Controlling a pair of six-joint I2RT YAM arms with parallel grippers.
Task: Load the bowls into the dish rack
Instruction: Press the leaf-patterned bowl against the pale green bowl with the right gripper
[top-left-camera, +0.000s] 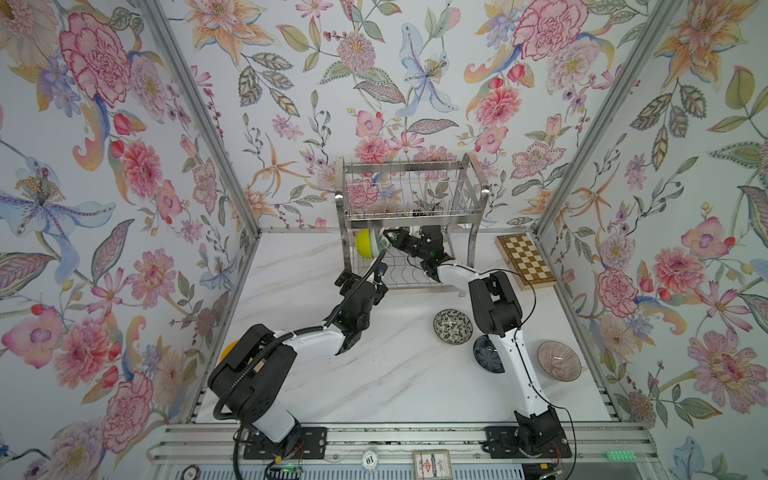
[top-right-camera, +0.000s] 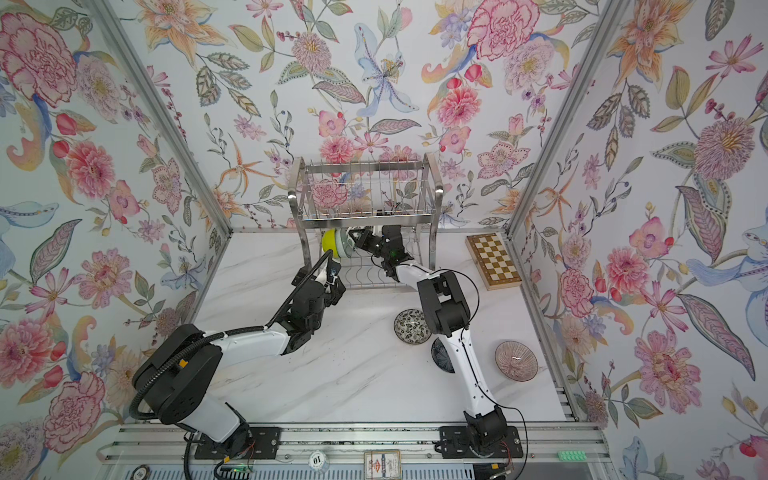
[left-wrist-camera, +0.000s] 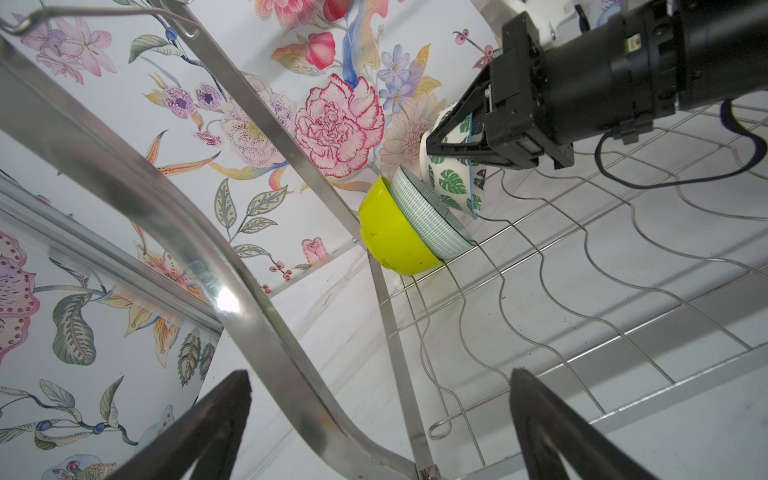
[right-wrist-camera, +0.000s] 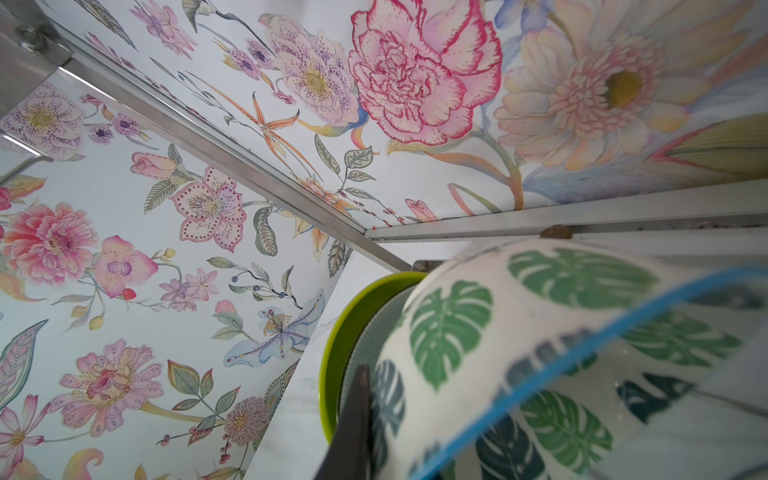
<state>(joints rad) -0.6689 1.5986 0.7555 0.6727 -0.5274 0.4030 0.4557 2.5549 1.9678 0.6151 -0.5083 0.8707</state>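
The dish rack stands at the back of the table. On its lower wire tier a lime-yellow bowl and a pale aqua bowl stand on edge, nested. My right gripper is shut on the green-leaf white bowl, holding it tilted against the aqua one. One dark finger lies on its wall. My left gripper is open and empty at the rack's front left corner.
On the table to the right lie a black-white floral bowl, a dark navy bowl partly under the right arm, and a pink lined bowl. An orange-yellow bowl peeks from behind the left arm. A wooden chessboard sits beside the rack.
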